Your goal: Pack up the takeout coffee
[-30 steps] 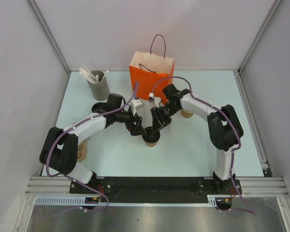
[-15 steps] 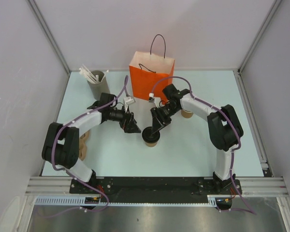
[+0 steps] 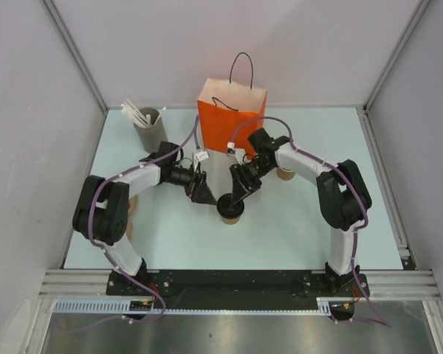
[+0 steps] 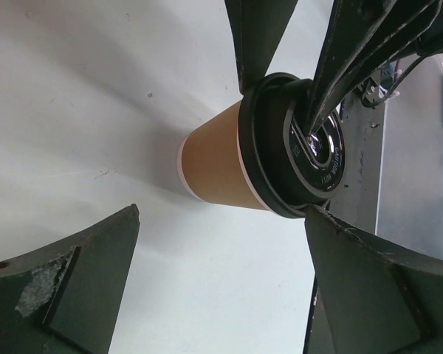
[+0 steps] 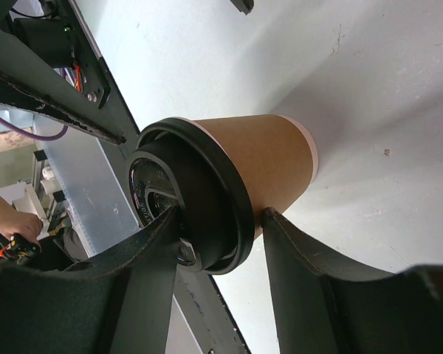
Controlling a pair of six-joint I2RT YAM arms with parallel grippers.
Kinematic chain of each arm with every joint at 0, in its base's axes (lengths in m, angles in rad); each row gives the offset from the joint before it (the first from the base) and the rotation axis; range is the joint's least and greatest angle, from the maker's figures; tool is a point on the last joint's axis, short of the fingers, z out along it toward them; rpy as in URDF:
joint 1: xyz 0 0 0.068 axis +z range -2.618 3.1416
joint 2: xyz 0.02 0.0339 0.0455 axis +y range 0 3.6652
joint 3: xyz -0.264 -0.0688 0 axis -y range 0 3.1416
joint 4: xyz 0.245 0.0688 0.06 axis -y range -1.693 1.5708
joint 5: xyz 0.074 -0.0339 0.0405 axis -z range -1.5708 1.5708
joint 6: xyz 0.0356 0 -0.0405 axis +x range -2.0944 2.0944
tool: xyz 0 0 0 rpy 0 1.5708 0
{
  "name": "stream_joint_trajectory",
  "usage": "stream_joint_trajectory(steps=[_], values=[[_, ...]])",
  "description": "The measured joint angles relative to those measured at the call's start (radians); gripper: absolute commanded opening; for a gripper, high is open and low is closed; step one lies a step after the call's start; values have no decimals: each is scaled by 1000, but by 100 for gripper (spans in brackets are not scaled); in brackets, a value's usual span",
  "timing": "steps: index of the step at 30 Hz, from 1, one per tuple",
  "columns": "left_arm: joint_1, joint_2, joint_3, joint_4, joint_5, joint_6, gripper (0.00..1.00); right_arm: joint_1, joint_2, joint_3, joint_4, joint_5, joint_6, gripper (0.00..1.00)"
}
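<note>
The takeout coffee, a tan paper cup with a black lid, stands upright on the table's middle. My right gripper is shut on its lid edge: in the right wrist view one finger lies across the lid top and the other presses the cup wall just under the rim. My left gripper is open and empty, just left of the cup. In the left wrist view the cup lies beyond its spread fingers, its lid's edge at the tip of the right one.
An orange paper bag with a handle stands open behind the cup. A grey holder with white sticks is at the back left. Tan cups sit behind the right arm and others by the left arm.
My left gripper has moved slightly to the left, still close to the cup, and its arm has shifted a little. The right gripper and cup have not moved.
</note>
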Motion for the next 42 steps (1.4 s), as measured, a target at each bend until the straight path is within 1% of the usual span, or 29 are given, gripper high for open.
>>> stream_joint_trajectory(steps=[2, 9, 14, 17, 18, 20, 21, 26, 27, 29, 30, 32, 36, 42], values=[[-3, 6, 6, 0, 8, -4, 98, 2, 0, 0, 0, 1, 0, 51], [-12, 21, 9, -1, 18, -13, 92, 8, 0, 0, 0, 2, 0, 51], [-18, 40, 14, -7, 19, -21, 85, 9, 0, 0, 0, 3, 0, 51], [-19, 48, 23, -18, 24, -25, 78, 9, 0, 0, 0, 3, 0, 51], [-20, 50, 26, -24, 26, -28, 73, 9, 0, 0, 0, 3, 0, 51], [-23, 54, 31, -33, 33, -31, 70, 9, 0, 0, 0, 3, 0, 51], [-24, 55, 33, -37, 37, -32, 65, 9, 0, 0, 0, 4, 0, 51], [-28, 63, 45, -62, 57, -37, 55, 9, 0, 0, 0, 6, 0, 51], [-29, 64, 47, -68, 61, -37, 51, 9, 0, 0, 0, 6, 0, 51], [-31, 65, 50, -77, 69, -38, 48, 8, 0, 0, 0, 6, 0, 50], [-32, 65, 51, -82, 72, -37, 41, 8, 0, 0, 0, 6, 0, 51], [-34, 65, 55, -90, 79, -40, 34, 8, 0, 0, 0, 7, 0, 51], [-41, 65, 64, -109, 93, -45, 27, 8, 0, 0, -1, 8, 0, 50], [-52, 65, 80, -126, 74, -43, 22, 5, 0, 0, -6, 11, 0, 50]])
